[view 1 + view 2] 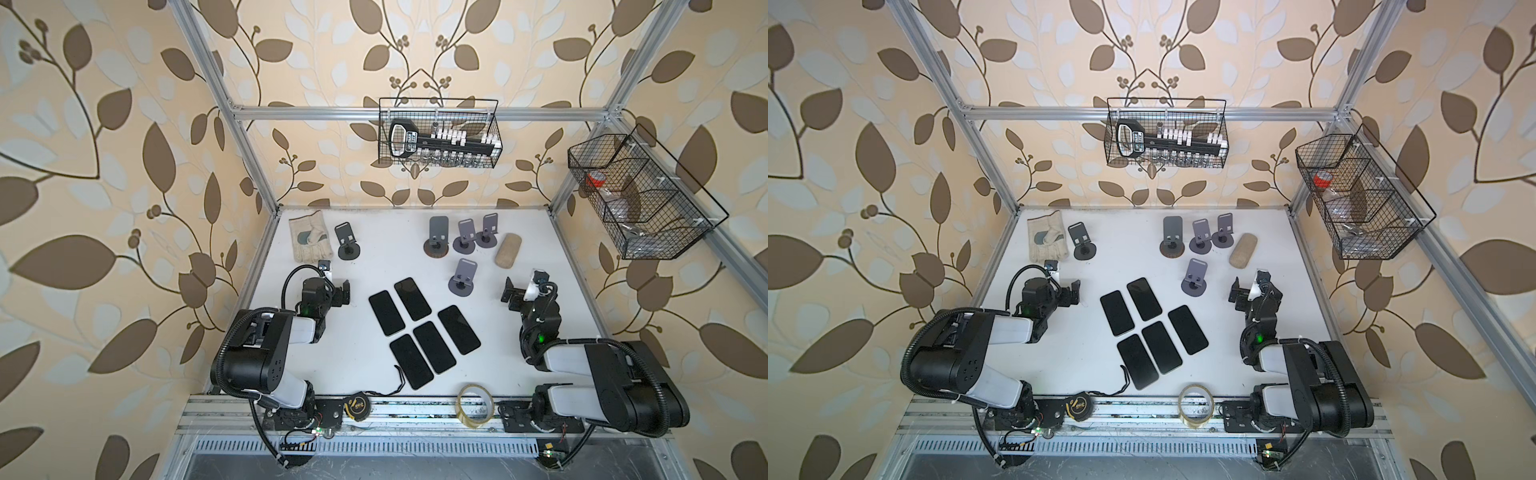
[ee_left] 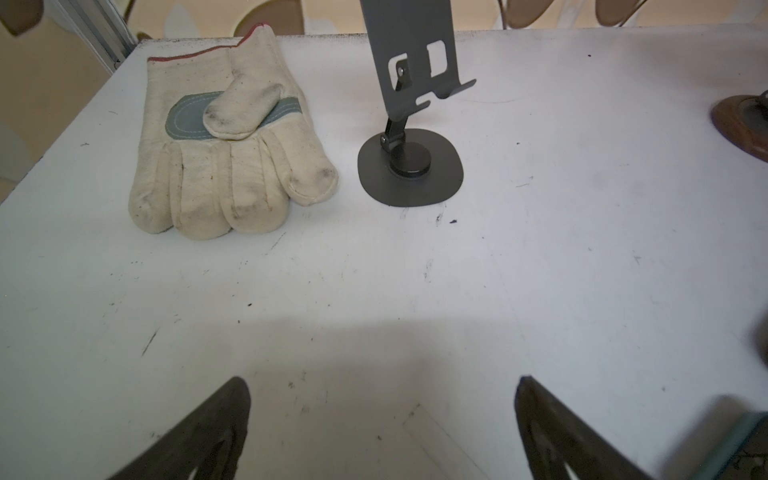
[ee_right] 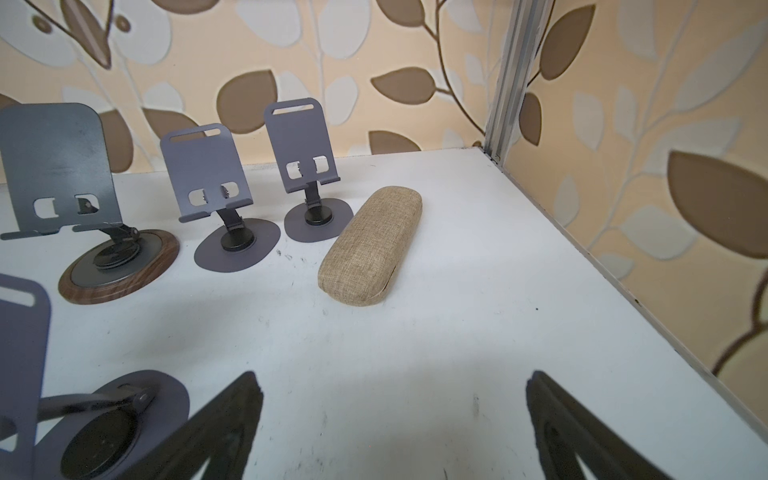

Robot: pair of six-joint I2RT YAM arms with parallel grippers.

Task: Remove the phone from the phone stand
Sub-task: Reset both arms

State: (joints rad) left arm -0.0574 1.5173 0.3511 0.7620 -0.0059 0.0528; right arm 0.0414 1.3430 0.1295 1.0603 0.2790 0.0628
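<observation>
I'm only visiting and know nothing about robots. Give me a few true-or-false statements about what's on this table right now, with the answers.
1. Five phones lie flat on the table. True.
2. A phone sits on the stand beside the glove. False: that stand is empty.
3. The left claw and the right claw are open and hold nothing. True.
4. The tan case lies among the phones. False: it lies by the stands at the back, apart from the phones.
5. One stand has a wood-look round base. True.
</observation>
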